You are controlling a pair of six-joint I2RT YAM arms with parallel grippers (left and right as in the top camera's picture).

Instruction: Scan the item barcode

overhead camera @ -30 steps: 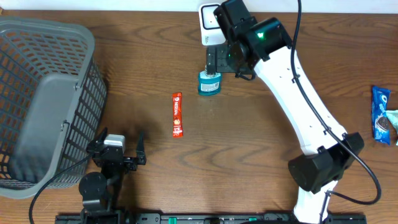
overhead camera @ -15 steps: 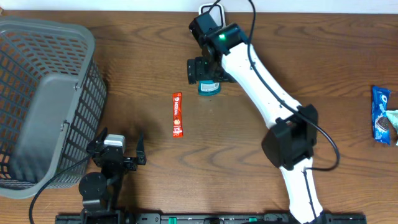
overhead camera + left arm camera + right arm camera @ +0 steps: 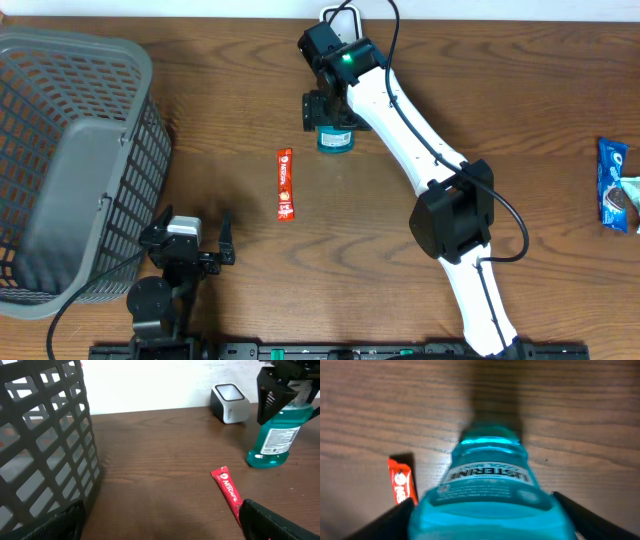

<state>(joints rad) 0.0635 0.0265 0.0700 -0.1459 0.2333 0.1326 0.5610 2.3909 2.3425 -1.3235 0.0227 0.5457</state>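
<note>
Mouthwash bottle between right fingers

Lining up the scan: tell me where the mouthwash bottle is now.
Overhead, the mouthwash bottle stands at far centre, just in front of the white scanner, right of the red sachet.

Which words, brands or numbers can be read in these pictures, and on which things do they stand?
"LISTERINE": front label of the mouthwash bottle, right wrist view.
"NESCAFE": along the red sachet, left wrist view.
Too small or blurred to read: the fine print on the bottle's back label in the left wrist view, and the blue snack packet in the overhead view.
</note>
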